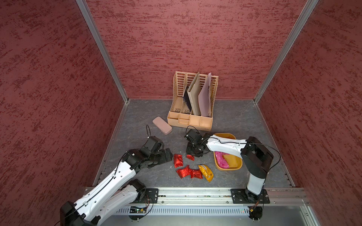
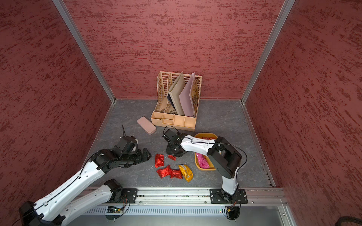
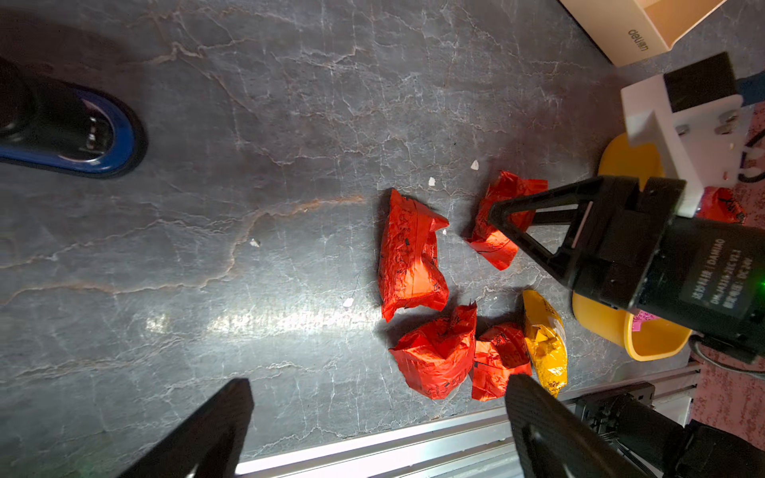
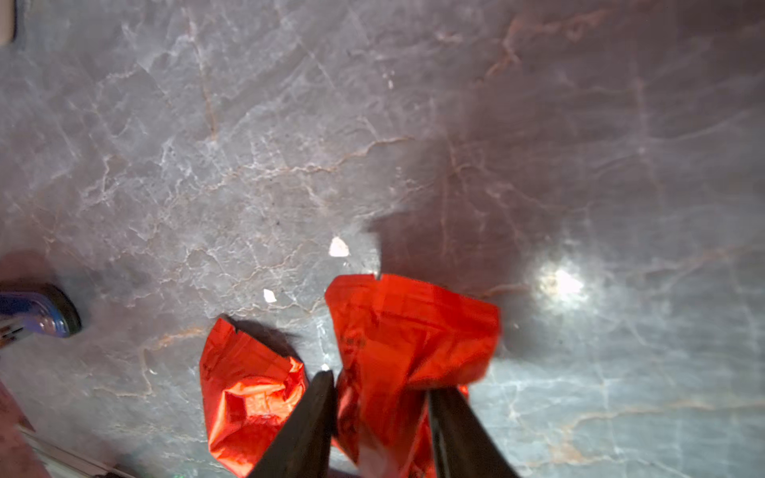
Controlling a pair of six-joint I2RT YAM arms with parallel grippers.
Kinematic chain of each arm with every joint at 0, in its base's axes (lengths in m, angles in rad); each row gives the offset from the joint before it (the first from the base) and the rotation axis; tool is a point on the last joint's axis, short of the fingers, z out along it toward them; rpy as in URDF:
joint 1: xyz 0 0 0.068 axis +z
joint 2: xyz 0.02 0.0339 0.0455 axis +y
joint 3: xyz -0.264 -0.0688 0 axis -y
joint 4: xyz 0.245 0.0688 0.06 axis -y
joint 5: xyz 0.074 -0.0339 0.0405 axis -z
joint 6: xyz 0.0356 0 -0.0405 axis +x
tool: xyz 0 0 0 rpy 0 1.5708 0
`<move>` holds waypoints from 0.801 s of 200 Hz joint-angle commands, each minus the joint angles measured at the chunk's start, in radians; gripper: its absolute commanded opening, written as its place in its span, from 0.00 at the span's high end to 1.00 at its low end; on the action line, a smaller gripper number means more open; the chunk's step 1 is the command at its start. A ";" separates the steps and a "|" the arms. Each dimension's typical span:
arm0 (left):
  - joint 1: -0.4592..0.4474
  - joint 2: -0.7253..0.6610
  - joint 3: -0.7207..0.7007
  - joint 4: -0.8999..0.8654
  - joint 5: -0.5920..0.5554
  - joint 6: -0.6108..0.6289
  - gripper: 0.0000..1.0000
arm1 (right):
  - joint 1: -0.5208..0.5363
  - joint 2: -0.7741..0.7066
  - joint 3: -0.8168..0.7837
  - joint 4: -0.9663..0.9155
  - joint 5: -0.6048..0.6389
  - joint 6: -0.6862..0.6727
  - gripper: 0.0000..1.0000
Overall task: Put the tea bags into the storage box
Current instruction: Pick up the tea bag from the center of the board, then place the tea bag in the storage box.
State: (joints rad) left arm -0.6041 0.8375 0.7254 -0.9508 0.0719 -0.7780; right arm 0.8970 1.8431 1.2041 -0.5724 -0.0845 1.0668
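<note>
Several red foil tea bags lie on the grey table in both top views: four of them, with an orange-gold one [image 1: 206,172] beside them. My right gripper [image 1: 194,153] points down, left of the yellow storage box [image 1: 229,167], which holds a magenta tea bag [image 1: 221,161]. In the right wrist view this gripper [image 4: 381,393] is shut on a red tea bag [image 4: 405,331], with another red one [image 4: 248,393] next to it. My left gripper [image 3: 378,383] is open over bare table left of the pile.
A tall beige slotted file organiser [image 1: 193,101] with folders stands at the back wall. A plain pink case [image 1: 162,125] lies in front of it to the left. An aluminium rail [image 1: 195,193] runs along the table's front edge. Red walls close in three sides.
</note>
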 commanded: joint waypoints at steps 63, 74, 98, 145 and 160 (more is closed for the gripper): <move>0.003 0.127 0.039 0.108 0.045 0.014 0.00 | -0.005 -0.186 0.021 -0.116 0.107 -0.065 0.81; 0.000 0.165 0.055 0.140 0.060 0.023 0.00 | -0.013 -0.235 0.024 -0.162 0.131 -0.086 0.81; -0.014 0.268 0.109 0.199 0.082 0.043 0.00 | -0.043 -0.347 0.028 -0.287 0.171 -0.147 0.81; -0.055 0.470 0.241 0.274 0.101 0.081 0.00 | -0.133 -0.542 0.042 -0.619 0.256 -0.309 0.82; -0.064 0.523 0.269 0.299 0.115 0.078 0.00 | -0.165 -0.583 0.027 -0.675 0.277 -0.345 0.82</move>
State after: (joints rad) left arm -0.6533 1.2999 0.9451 -0.7246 0.1596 -0.7238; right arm 0.7738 1.3106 1.2266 -1.0401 0.1070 0.8238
